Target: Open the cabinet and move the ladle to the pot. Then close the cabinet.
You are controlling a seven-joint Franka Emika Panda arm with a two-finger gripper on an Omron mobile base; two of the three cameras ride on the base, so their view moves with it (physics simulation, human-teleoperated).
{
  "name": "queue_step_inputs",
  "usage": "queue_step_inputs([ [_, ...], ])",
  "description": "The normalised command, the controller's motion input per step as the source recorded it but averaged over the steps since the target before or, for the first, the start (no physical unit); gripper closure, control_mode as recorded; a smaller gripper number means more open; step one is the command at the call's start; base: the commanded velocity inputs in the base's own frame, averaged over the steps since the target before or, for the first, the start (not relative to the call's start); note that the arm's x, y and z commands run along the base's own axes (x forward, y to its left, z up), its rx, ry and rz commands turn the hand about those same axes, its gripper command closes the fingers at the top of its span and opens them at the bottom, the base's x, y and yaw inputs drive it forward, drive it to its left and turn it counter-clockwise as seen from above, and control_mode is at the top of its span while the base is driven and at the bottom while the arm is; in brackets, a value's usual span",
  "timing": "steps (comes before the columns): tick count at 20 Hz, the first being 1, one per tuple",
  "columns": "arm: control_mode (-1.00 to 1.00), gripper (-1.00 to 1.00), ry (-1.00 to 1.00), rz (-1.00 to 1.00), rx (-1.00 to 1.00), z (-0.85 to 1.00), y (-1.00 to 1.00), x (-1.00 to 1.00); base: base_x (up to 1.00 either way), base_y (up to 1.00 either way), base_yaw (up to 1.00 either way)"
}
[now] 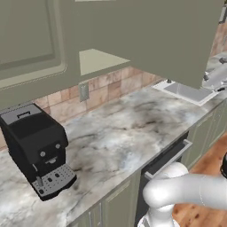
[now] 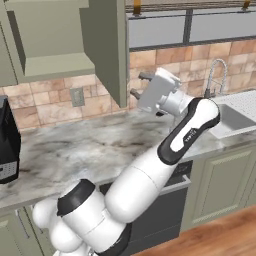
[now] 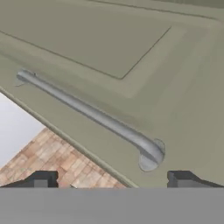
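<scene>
Marbled counter (image 2: 75, 145) lies below the gripper (image 2: 140, 84), whose jaws stand apart and empty just before the swung-out cabinet door (image 2: 107, 47), so closing calls for pushing on its bar handle (image 3: 92, 113).

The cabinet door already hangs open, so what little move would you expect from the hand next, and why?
Probably a short push forward toward the door's bar handle. The open gripper faces the swung-out cabinet door, with the handle just ahead of its fingertips and nothing between them yet.
</scene>
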Motion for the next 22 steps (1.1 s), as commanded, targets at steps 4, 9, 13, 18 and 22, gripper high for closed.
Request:
queue_step_inputs([
  [4, -1.0, -1.0, 0.21, 0.0, 0.45, 0.0, -0.3, 0.19, 0.0, 0.0, 0.0],
  [9, -1.0, -1.0, 0.03, 0.0, 0.21, -0.1, 0.22, 0.39, 0.0, 0.0, 0.0],
  [13, -1.0, -1.0, 0.02, 0.0, 0.09, -0.15, 0.06, 0.8, 0.0, 0.0, 0.0],
  [18, -1.0, -1.0, 0.03, 0.01, 0.05, -0.07, 0.37, 0.08, 0.0, 0.0, 0.0],
  [22, -1.0, -1.0, 0.0, 0.01, 0.0, 0.0, 0.98, -0.45, 0.0, 0.0, 0.0],
])
